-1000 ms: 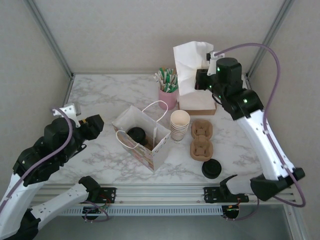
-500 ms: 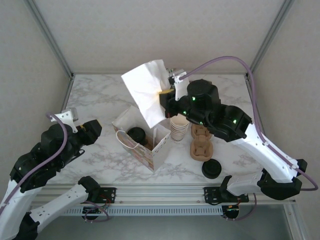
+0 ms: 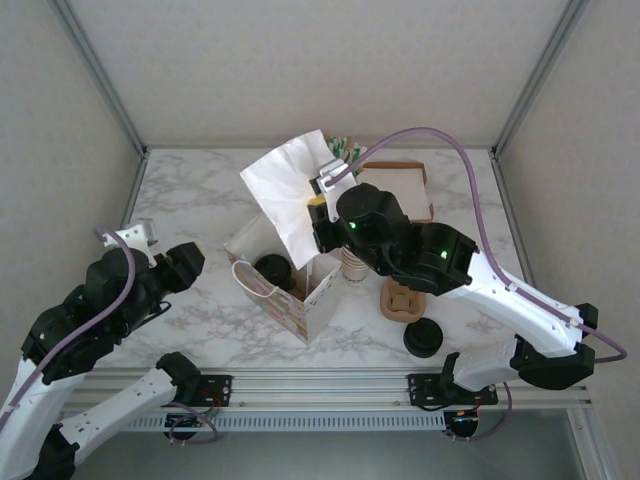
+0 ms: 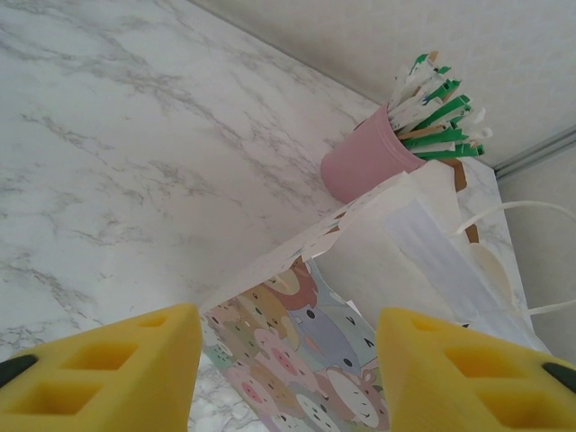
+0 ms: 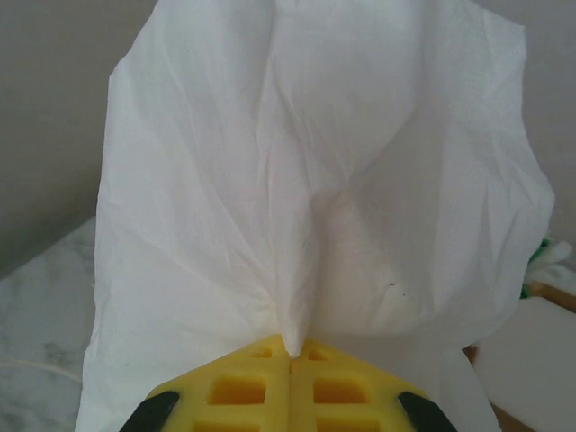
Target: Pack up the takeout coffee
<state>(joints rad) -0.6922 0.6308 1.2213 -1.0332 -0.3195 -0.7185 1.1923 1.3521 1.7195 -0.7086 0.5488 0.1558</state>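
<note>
The takeout coffee (image 3: pixel 272 268) stands inside the open paper bag (image 3: pixel 290 305) at mid-table; its black lid shows, its cup body is hidden by the bag walls. My right gripper (image 3: pixel 318 214) hangs just above the bag's back right corner, shut on a white napkin (image 3: pixel 288 195) that drapes over the bag's opening. In the right wrist view the napkin (image 5: pixel 315 180) spreads upward from the pinched fingertips (image 5: pixel 290 346). My left gripper (image 3: pixel 186 260) rests left of the bag, open and holding nothing. Its yellow fingers (image 4: pixel 99 373) frame the bag's cartoon-printed side (image 4: pixel 333 351).
Right of the bag lie brown cup carriers (image 3: pixel 403 298) and a loose black lid (image 3: pixel 424 338). A stack of lidless cups (image 3: pixel 353 266) is partly behind my right arm. A pink cup of sticks (image 4: pixel 364 162) and a napkin box (image 3: pixel 400 185) stand at the back.
My right arm has swung from the napkin box at the back right to over the bag, carrying the napkin with it. The left arm has barely shifted.
</note>
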